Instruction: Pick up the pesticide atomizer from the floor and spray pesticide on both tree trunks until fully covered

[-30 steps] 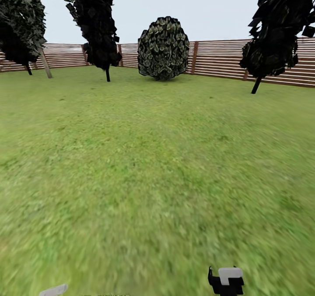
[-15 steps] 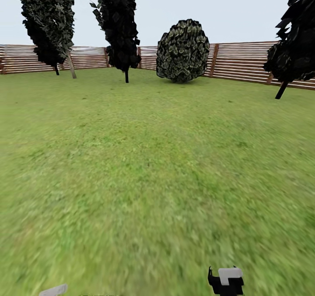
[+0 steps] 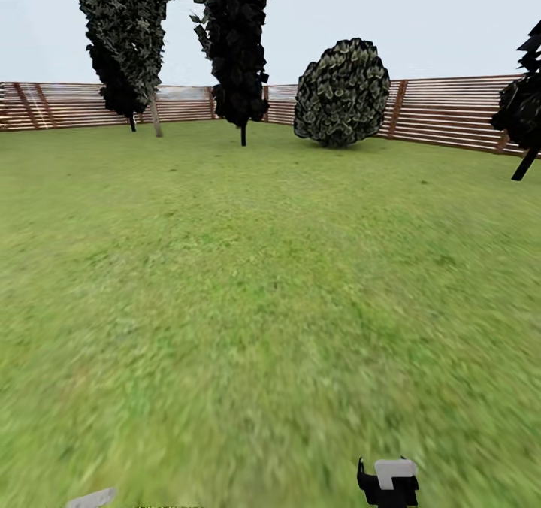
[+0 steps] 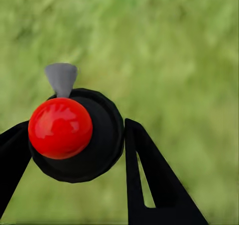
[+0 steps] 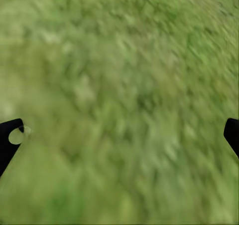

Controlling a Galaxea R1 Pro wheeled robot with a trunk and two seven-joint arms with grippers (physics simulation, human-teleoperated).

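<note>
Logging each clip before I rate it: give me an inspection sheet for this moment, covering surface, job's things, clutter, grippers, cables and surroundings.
Surface: green lawn, blurred close to the robot.
Job's things: atomizer, black body with a red cap and grey nozzle, sits between the left gripper's fingers. One pale leaning trunk shows at the far fence under a mottled crown.
Clutter: nothing seen.
Grippers: left gripper shut on the atomizer; right gripper open, only grass between its fingertips.
Cables: nothing seen.
Surroundings: brown slat fence, round bush, dark narrow tree, another dark tree at the right edge, pale sky.
</note>
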